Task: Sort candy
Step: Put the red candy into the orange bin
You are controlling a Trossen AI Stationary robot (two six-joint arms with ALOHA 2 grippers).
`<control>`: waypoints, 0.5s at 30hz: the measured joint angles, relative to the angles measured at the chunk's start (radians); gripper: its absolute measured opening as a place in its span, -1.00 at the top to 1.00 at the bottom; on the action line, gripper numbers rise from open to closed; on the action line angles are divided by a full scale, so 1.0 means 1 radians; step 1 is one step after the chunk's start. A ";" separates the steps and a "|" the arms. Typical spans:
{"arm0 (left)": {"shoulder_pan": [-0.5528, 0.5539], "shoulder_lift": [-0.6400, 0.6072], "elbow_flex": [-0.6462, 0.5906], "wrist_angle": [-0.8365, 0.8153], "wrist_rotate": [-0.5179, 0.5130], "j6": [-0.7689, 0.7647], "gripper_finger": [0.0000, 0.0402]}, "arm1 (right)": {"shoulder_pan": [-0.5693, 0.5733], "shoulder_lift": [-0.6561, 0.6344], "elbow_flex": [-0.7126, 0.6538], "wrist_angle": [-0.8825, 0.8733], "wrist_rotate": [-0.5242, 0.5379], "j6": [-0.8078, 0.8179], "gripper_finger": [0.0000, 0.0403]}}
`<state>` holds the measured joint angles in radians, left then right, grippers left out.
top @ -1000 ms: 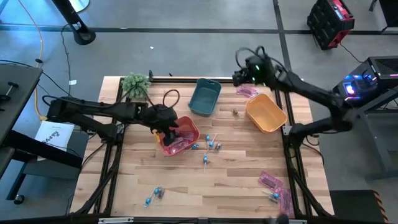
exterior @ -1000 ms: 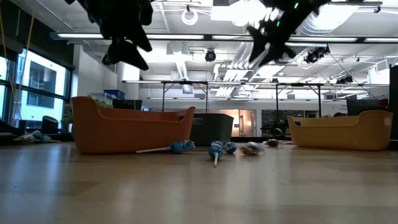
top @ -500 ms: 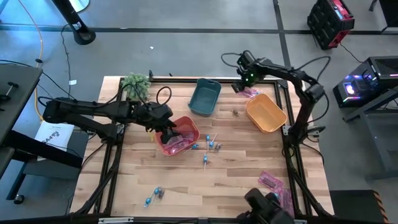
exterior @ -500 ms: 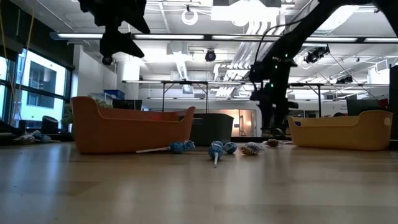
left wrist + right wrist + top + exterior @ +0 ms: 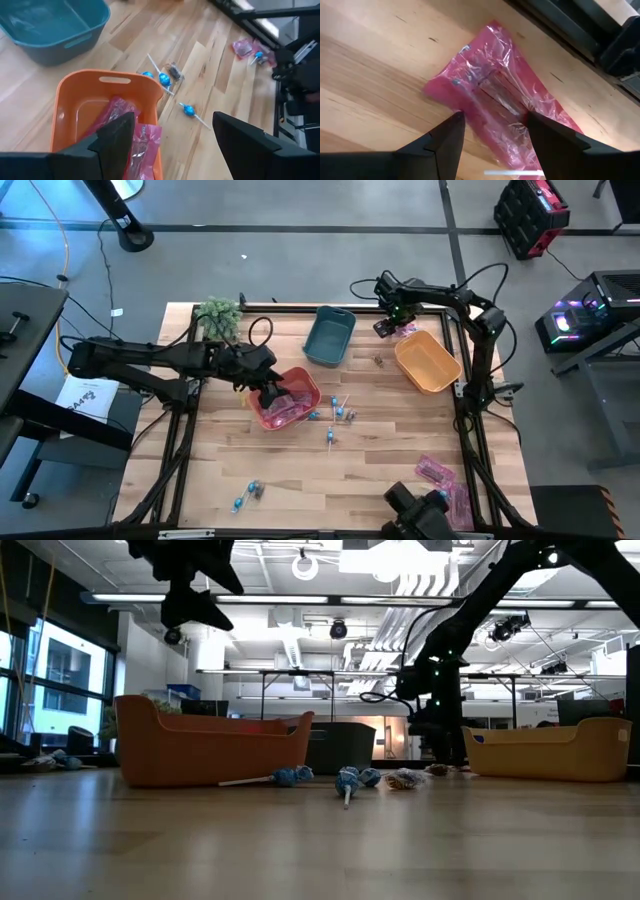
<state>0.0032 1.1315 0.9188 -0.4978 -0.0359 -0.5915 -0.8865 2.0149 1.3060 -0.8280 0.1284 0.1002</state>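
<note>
Right claw (image 5: pixel 492 132) wide apart astride pink packet (image 5: pixel 495 95)

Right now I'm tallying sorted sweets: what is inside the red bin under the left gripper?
Pink wrapped packets lie inside the red bin. The open left gripper hangs above it, its fingers covering part of the contents.

An open workroom under bright ceiling lights

Grey floor (image 5: pixel 300 270) surrounds the wooden table (image 5: pixel 380 470); tall windows (image 5: pixel 60 690) line one side, exposed ducts and pipes (image 5: pixel 300 640) cross the ceiling, and dark-framed tables (image 5: pixel 300 675) stand in the background.
</note>
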 joint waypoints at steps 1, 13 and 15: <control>0.000 -0.007 0.000 0.004 0.000 0.000 -0.31 | 0.003 0.005 0.000 -0.001 0.001 -0.008 -0.06; 0.001 -0.287 -0.001 0.323 -0.037 0.035 -0.31 | 0.090 0.004 0.020 -0.115 0.019 -0.077 0.91; 0.001 -0.351 -0.001 0.360 -0.081 0.057 -0.31 | 0.106 -0.023 0.035 -0.144 0.012 -0.097 0.96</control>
<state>0.0044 0.7808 0.9176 -0.1377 -0.1170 -0.5347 -0.7805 1.9923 1.3414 -0.9715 0.1404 0.0030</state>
